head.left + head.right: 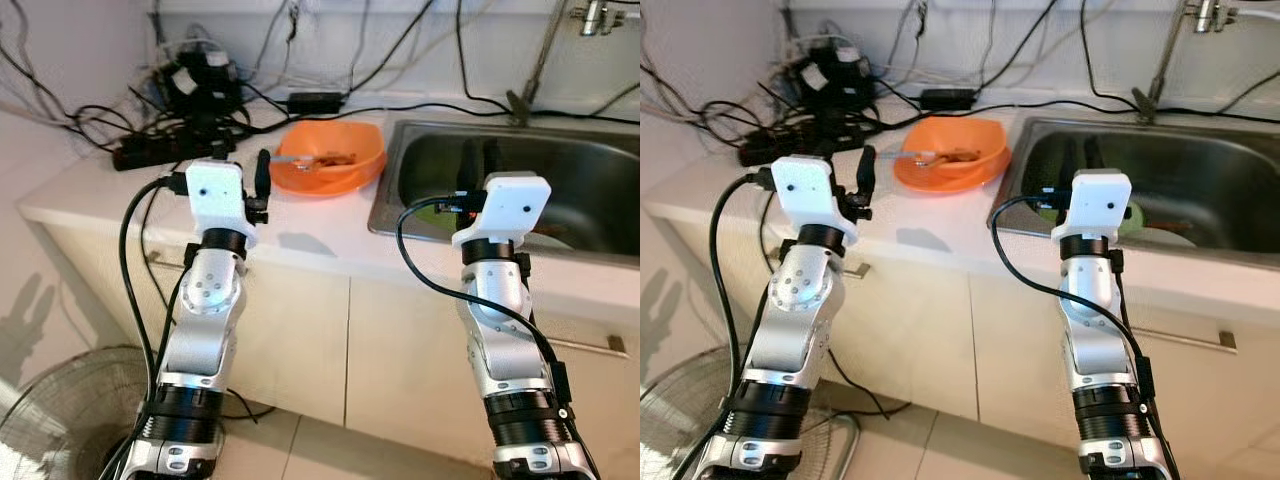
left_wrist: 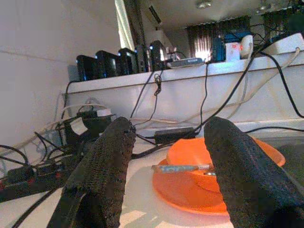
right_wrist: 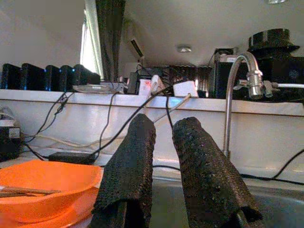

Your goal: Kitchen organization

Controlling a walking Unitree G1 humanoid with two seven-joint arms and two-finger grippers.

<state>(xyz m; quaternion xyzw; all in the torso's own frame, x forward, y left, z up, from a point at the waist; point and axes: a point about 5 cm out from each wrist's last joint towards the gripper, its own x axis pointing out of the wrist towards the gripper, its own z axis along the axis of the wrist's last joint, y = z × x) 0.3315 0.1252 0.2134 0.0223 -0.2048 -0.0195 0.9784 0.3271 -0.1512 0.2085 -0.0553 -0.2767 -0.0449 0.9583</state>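
The tidying looks barely started, as far as these views allow a judgement: both hands are empty and nothing has been lifted.

Farthest to the left of the left hand, a black power strip (image 1: 150, 152) lies on the white bench (image 1: 310, 235) in a tangle of cables and adapters (image 1: 205, 85). The left hand (image 1: 262, 178) is raised over the bench edge, its two black fingers (image 2: 102, 175) spread wide apart and holding nothing. Straight ahead of it, and slightly toward the sink side, sits the orange bowl (image 1: 330, 158) on an orange plate (image 2: 185, 192), with what look like chopsticks (image 2: 183, 167) lying across the bowl; it is near the hand but not touched.

To the right of the bowl the steel sink (image 1: 560, 180) begins, with the tap (image 3: 240, 80) behind it. The right hand (image 3: 164, 166) is held over the sink's near edge, fingers a small gap apart and gripping nothing. In the basin beside it a green item (image 1: 1132, 214) and a pale plate (image 1: 1165, 237) are partly visible; what they are exactly is hard to tell.

Still to do, by my reading: clear the bowl and chopsticks, probably toward the sink, and deal with whatever lies in the basin.
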